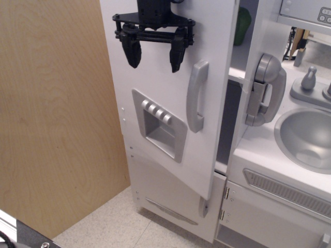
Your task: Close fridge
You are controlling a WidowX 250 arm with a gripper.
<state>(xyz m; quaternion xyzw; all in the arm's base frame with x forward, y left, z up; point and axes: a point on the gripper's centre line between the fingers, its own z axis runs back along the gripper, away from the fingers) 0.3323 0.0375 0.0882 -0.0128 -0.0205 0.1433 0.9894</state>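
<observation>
The fridge is a tall white toy-kitchen cabinet. Its large door is nearly shut, leaving a narrow gap at its right edge. The door carries a vertical grey handle and a grey dispenser recess with buttons. My black gripper is open and empty, its fingers pointing down against the upper part of the door's face, left of the handle. A green pepper shows through the gap on the upper shelf.
A grey toy phone hangs on the cabinet right of the fridge. A grey sink with a tap lies at the right. A wooden panel stands at the left. The smaller lower door's short handle peeks out below.
</observation>
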